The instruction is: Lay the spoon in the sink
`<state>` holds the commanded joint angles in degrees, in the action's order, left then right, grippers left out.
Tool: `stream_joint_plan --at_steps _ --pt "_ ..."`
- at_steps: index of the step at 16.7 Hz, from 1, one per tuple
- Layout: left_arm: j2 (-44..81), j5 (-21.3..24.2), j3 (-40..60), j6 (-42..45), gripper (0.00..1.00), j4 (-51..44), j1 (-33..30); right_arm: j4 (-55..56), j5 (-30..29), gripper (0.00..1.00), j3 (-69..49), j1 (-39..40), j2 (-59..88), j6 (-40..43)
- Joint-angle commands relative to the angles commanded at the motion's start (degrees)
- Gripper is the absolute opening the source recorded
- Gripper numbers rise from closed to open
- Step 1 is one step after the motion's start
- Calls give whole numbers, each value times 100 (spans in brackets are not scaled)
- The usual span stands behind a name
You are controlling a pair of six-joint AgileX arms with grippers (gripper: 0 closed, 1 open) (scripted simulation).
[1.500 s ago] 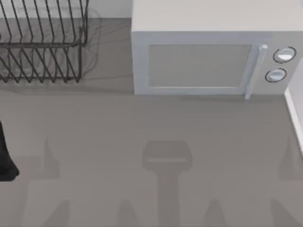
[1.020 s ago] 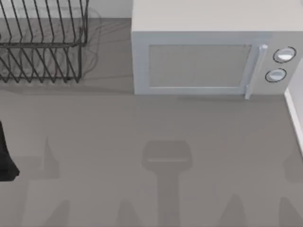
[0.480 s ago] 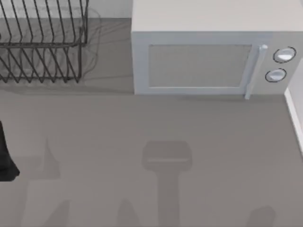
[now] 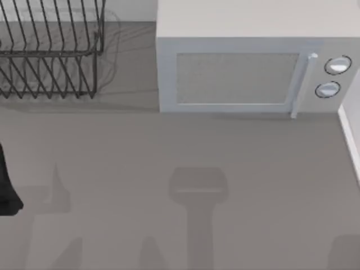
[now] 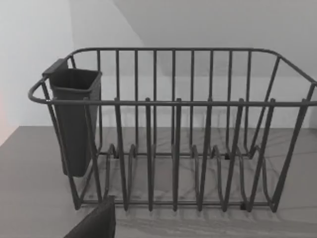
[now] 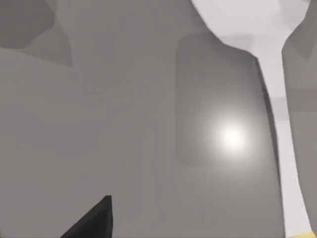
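The grey table (image 4: 169,152) takes up most of the top view, with soft shadows lying across its lower half. At about one o'clock on it stands the microwave (image 4: 247,62), pale and boxy, its door shut, a slim handle (image 4: 302,84) down the door's right edge and two round knobs (image 4: 333,76) at its far right; no brand or writing can be read on it. A pale edge (image 4: 350,140) runs down at three o'clock, cut off by the frame, and what it belongs to is hard to say. At eleven o'clock sits the wire dish rack (image 4: 50,50), cropped at the top and left; the left wrist view faces it head-on, with a dark cutlery cup (image 5: 74,124) hung on one end of it. My left arm (image 4: 7,185) is a dark shape at nine o'clock on the table's edge, mostly cut off, and I cannot tell how its jaws stand; a dark corner in the left wrist view is too little to judge by. The spoon (image 6: 267,74) shows in the right wrist view, white, its bowl cropped by the frame, its handle running long over a grey surface with a bright glare spot beside it. Whether the right arm's jaws are pinching it cannot be told.
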<state>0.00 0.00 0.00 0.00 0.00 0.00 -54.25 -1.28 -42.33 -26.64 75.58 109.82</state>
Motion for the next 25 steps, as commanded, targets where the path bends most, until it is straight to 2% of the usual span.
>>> stream_joint_plan --at_steps 4,8,16,25 --pt "0 0 0 0 100 0 0 -360 50 100 -812 -239 619 1397" --pt "0 0 0 0 100 0 0 -536 100 100 -1246 -358 931 2074" --pt "0 0 0 0 100 0 0 -320 103 100 -1123 -345 1047 2096" --pt "0 0 0 0 100 0 0 1938 103 100 44 -356 2113 2083"
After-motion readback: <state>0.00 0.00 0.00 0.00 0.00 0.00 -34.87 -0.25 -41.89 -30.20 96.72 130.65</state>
